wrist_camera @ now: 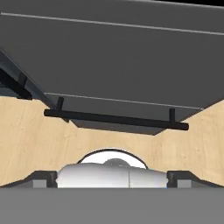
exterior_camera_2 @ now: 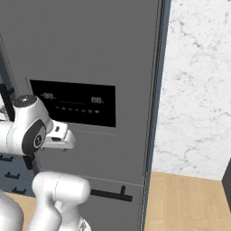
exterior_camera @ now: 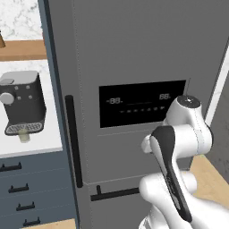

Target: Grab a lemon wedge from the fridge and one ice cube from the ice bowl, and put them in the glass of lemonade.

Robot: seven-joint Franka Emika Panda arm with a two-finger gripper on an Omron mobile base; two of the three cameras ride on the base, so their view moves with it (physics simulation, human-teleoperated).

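Robot's gripper (wrist_camera: 112, 175) hangs with jaws wide apart, holding nothing. At twelve o'clock the fridge (exterior_camera: 134, 58) stands tall, doors shut, its low handle (wrist_camera: 116, 119) lying sideways.

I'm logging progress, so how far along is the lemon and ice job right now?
Nothing looks done yet. The fridge is shut, its long bar handle untouched. The gripper is open and empty, looking down at the lower drawer handle. Left: open the fridge, fetch lemon and ice, and drop both in the glass.
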